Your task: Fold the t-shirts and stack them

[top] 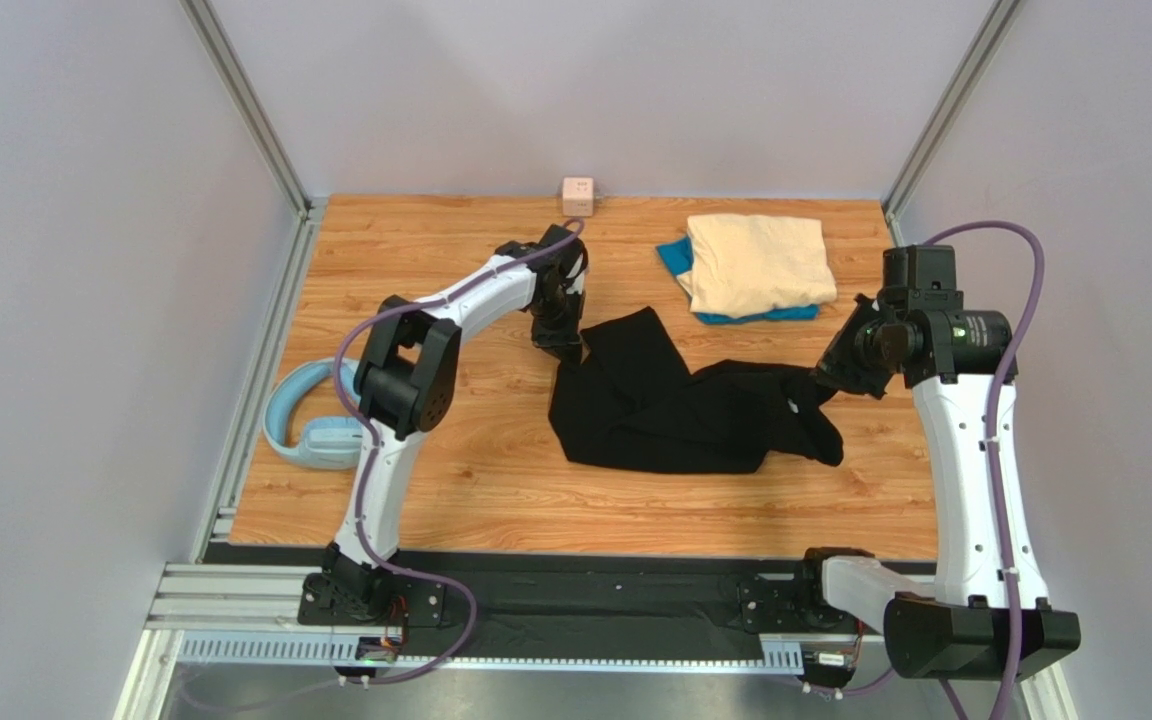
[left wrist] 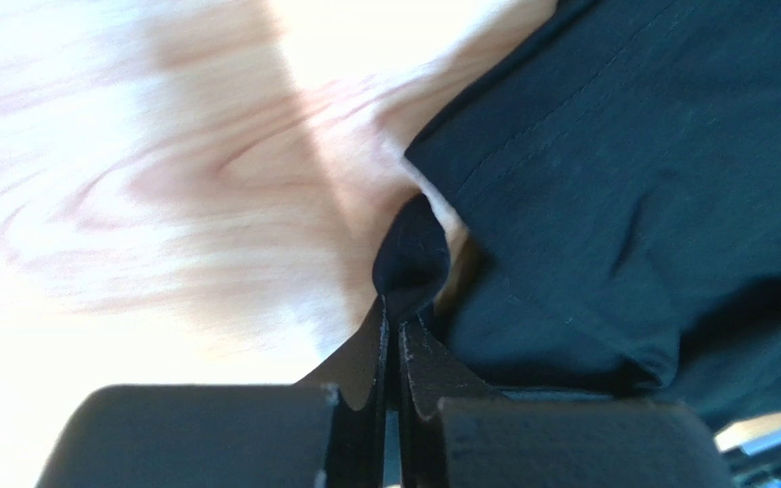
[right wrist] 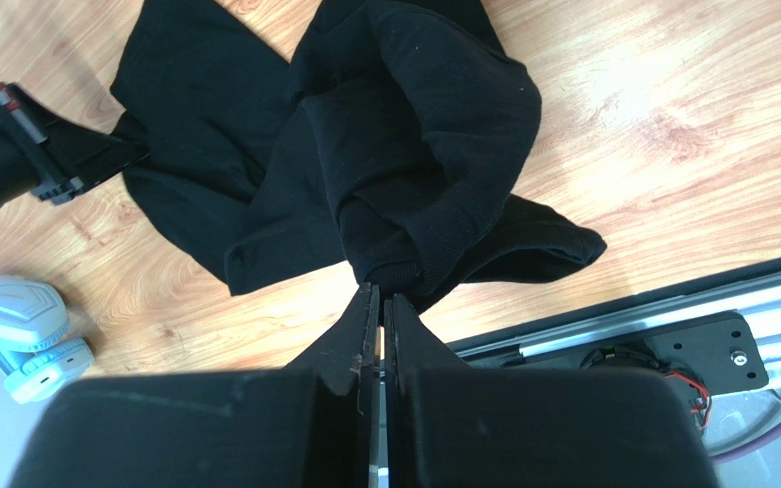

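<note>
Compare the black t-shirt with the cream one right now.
The black t-shirt is crumpled; the cream t-shirt is folded flat. The left gripper and right gripper pinch the black one; nothing grips the cream one. Black lies on the table, cream on the blue t-shirt. Both are plain.

A counter (top: 432,488) of warm orange-brown wood-grain laminate fills the middle of the enclosure. Plain pale grey-lavender panels close it in: a back wall (top: 597,90), a left side wall (top: 71,300) and a right side wall (top: 1108,150). They meet at two silver aluminium posts (top: 247,98). Along the counter's near edge runs a black strip (top: 597,578), and before it a ribbed silver aluminium rail (top: 237,603). In the left wrist view, a white glare patch (left wrist: 395,41) washes out the grain.
</note>
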